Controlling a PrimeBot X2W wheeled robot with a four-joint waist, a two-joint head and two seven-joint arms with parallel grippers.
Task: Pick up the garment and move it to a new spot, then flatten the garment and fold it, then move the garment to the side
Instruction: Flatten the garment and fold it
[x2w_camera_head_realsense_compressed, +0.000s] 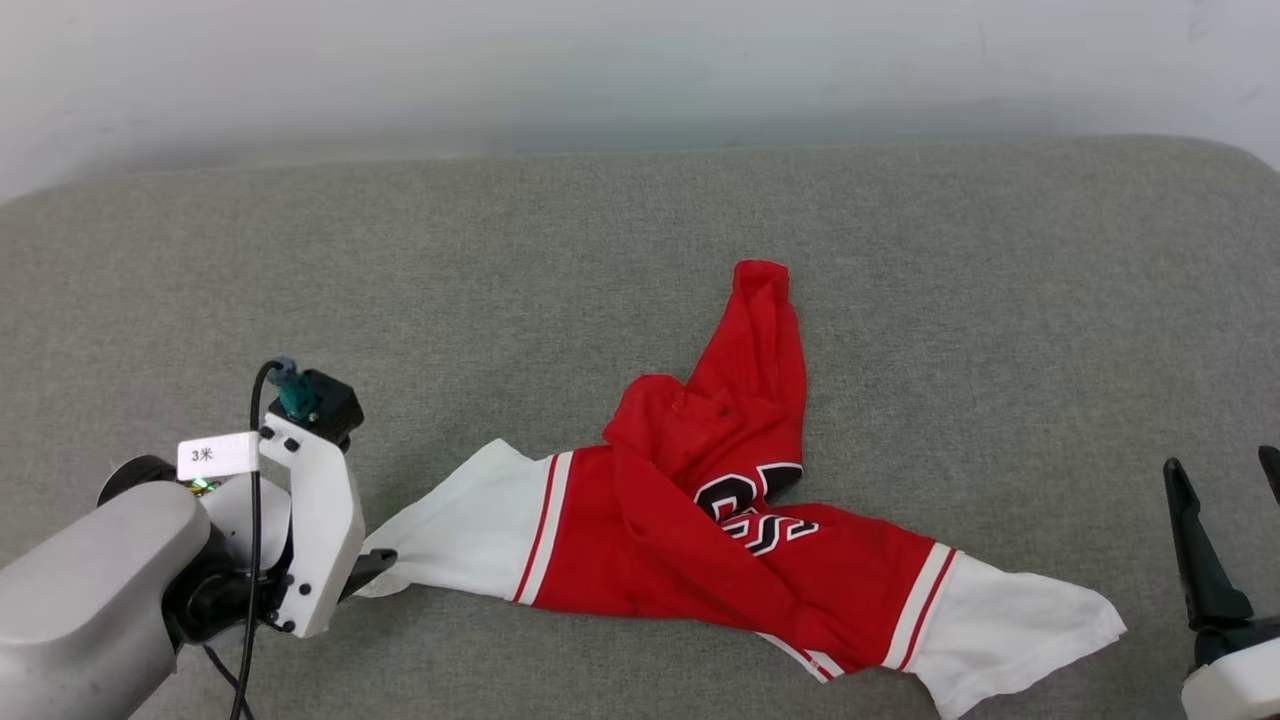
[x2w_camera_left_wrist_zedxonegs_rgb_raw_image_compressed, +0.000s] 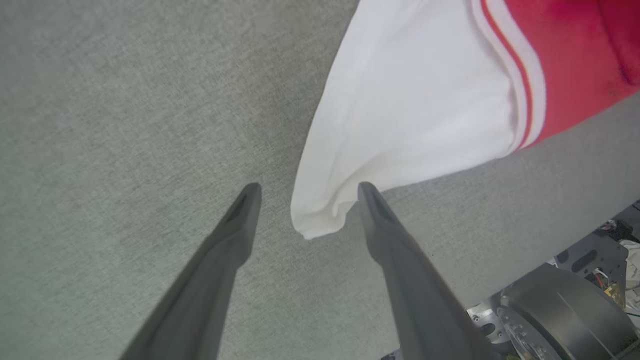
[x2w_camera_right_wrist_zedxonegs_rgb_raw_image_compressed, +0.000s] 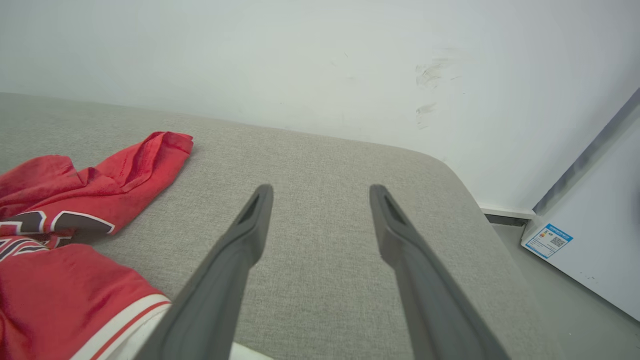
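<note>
Left fingers (x2w_camera_left_wrist_zedxonegs_rgb_raw_image_compressed: 240, 225), spread in the wrist view, flank the garment (x2w_camera_left_wrist_zedxonegs_rgb_raw_image_compressed: 415, 100) sleeve tip

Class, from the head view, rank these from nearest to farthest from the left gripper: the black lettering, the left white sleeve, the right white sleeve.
From the left gripper:
1. The left white sleeve, on the left, its corner at the fingers.
2. The black lettering, in the middle of the garment.
3. The right white sleeve, far right.

Head camera looks down from above; low wrist views share the garment (x2w_camera_head_realsense_compressed: 640, 540).
</note>
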